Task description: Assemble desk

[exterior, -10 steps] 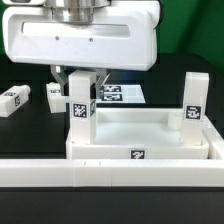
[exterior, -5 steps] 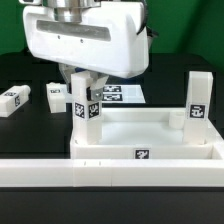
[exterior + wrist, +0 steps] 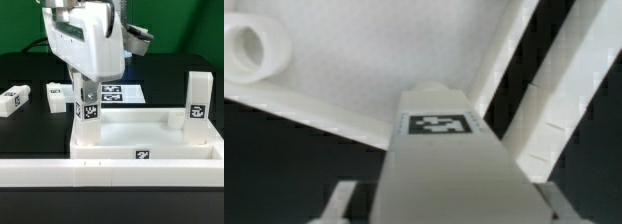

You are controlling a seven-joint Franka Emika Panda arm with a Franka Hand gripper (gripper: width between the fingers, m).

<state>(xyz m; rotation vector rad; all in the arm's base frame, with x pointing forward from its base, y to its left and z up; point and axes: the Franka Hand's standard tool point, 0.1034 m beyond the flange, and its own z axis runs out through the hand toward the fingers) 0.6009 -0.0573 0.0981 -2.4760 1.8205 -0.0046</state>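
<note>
Roughly halfway through, judging by the layout. Clenched with the pincer (image 3: pixel 87 98) on the held leg (image 3: pixel 88 120), upright at a corner of the tabletop (image 3: pixel 150 152) straight below. In the wrist view, looking down that leg's tagged face between the two fingers (image 3: pixel 345 203). Cannot judge full seating of the held leg.

Already standing: a second leg (image 3: pixel 195 100), upright at another corner, well apart from the pincer. Not yet fitted: a near loose leg (image 3: pixel 58 95) lying on the table (image 3: pixel 30 128) just beside the pincer, and a far loose leg (image 3: pixel 12 98) farther off on the same side.

Left to do, most likely: finishing this leg, then fetching both loose ones and fitting them into open corners such as the empty socket (image 3: pixel 246 50) near the pincer.
</note>
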